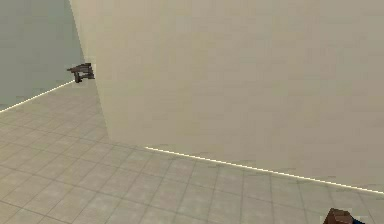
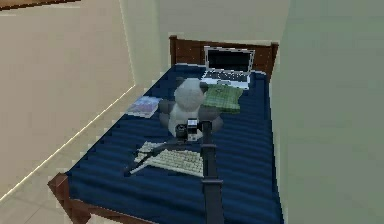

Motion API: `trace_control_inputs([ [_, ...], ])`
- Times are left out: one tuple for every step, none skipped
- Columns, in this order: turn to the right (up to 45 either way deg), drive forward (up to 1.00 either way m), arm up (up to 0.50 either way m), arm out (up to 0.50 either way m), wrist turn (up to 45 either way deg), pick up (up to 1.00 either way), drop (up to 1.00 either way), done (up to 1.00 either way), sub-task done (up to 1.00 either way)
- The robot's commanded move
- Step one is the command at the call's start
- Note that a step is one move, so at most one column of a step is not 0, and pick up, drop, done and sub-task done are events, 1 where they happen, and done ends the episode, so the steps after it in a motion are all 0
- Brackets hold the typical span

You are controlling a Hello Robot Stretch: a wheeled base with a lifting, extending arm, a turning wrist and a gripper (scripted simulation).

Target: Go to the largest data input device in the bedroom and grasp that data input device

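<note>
- Arm side view: bed (image 2: pixel 240 150) with laptop (image 2: pixel 228 65), keyboard (image 2: pixel 178 160); forward view: wall (image 1: pixel 240 70), floor (image 1: pixel 90 180).
- Arm (image 2: pixel 210 185) over bed; gripper (image 2: pixel 183 131) near keyboard; its hold cannot be told.

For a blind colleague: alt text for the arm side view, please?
A blue-covered bed carries a pale keyboard near its foot, a grey plush toy mid-bed and an open laptop at its head. The robot's dark arm reaches past the keyboard, its gripper near the plush toy.
</note>
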Motion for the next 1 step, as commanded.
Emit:
trace_control_inputs([
  [0.0, 0.0, 0.0, 0.0, 45.0, 0.0, 0.0, 0.0, 0.0],
])
